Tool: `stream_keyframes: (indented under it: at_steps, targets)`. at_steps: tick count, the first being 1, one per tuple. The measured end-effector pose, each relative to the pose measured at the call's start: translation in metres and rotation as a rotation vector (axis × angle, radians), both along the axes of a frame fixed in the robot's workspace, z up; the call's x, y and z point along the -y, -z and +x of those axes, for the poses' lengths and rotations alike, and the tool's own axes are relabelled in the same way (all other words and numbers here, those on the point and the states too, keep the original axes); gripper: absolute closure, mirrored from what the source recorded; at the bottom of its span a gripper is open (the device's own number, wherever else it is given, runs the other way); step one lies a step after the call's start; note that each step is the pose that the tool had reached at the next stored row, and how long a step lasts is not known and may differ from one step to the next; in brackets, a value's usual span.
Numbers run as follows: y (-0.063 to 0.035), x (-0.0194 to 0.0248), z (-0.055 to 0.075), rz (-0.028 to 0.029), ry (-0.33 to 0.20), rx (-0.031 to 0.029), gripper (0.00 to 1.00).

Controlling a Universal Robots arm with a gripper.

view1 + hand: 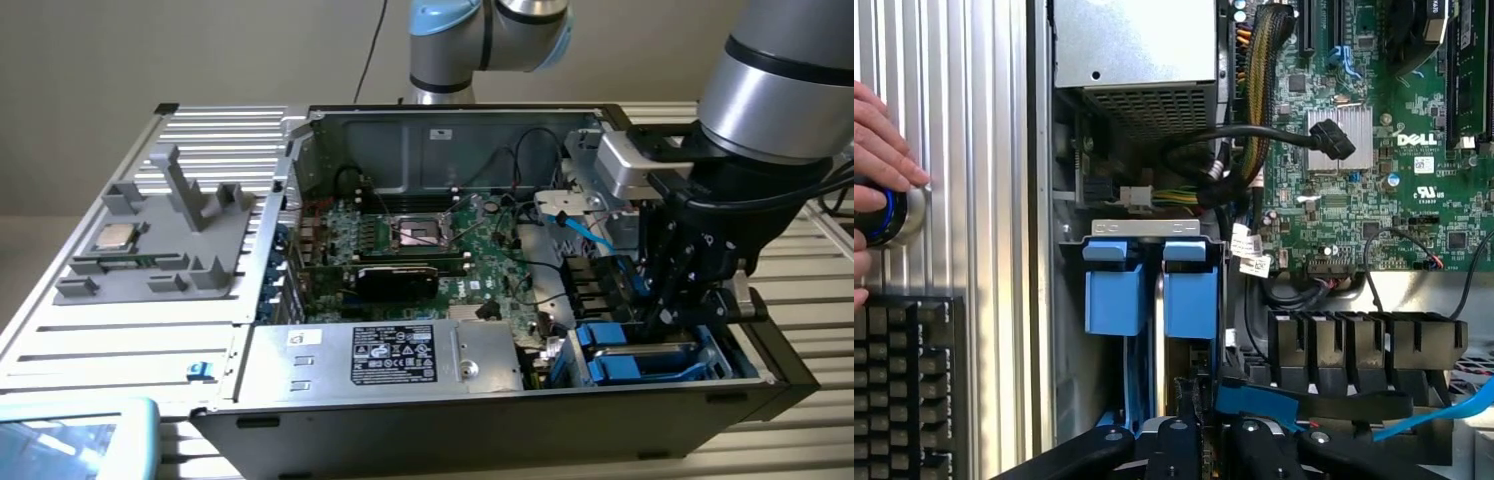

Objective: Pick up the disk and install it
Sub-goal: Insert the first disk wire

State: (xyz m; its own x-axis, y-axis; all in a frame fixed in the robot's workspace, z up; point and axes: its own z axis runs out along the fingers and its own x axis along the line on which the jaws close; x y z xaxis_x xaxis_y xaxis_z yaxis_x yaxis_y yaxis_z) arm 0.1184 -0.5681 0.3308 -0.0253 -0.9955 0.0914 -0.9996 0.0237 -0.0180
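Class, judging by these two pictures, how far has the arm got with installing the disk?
Done: the disk in its blue carrier is already down in the drive bay. In hand: the gripper is low at the bay, right above it. Left: whether the disk is fully seated cannot be told.

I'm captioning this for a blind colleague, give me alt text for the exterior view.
A robot arm's gripper reaches down into the drive bay of an open computer case, at the blue disk carrier. The motherboard lies exposed alongside.
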Motion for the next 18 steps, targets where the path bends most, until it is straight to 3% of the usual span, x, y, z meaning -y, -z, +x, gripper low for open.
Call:
stream_keyframes:
  at_steps: [18]
  targets:
    - [0.0008,0.0000,0.0019,-0.0030,0.000,-0.0023,0.84]
